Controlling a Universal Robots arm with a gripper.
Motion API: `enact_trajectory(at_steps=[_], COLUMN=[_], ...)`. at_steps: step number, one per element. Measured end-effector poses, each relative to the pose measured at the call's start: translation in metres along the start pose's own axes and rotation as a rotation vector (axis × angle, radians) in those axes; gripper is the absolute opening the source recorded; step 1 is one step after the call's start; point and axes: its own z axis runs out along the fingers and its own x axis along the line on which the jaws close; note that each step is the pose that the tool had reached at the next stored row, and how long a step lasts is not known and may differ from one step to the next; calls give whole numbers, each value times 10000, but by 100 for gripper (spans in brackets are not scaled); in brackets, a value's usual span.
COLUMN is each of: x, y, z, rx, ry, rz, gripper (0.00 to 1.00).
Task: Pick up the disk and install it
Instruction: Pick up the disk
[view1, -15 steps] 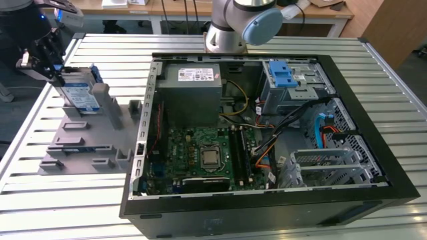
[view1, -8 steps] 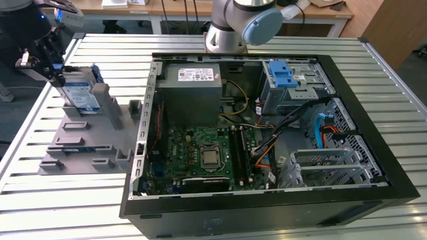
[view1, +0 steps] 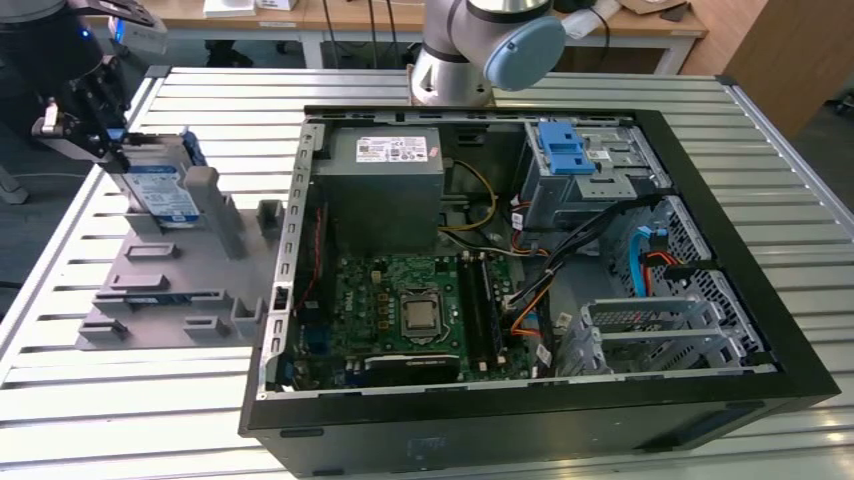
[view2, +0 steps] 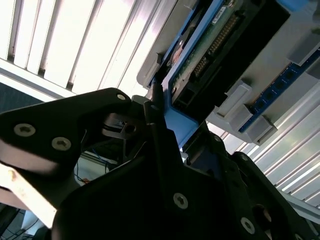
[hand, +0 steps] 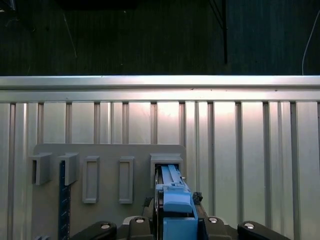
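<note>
The gripper (view1: 110, 140) is clamping the upright disk (view1: 163, 188) by its blue edge, its fingertips mostly hidden, while the disk's foot is sitting in the grey rack (view1: 160, 290) on the slatted metal table (view1: 120, 420).

disk (view1: 158, 188): lower end hidden inside slot of grey holder (view1: 167, 272) at the exterior view's left | gripper (view1: 118, 150): upper body cut by that view's left edge | arm (view1: 467, 45): cut off at top edge | second wrist view: gripper body covers one end of disk, picture edge cuts the other | label print too small to tell
</note>
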Motion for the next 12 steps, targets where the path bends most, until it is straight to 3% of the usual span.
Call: enact_trajectory(at_steps=[1,12], x=[0,-1], y=[0,1], z=[0,-22], rx=[0,0], ry=[0,-1], rz=[-2,-6], gripper=[36,36])
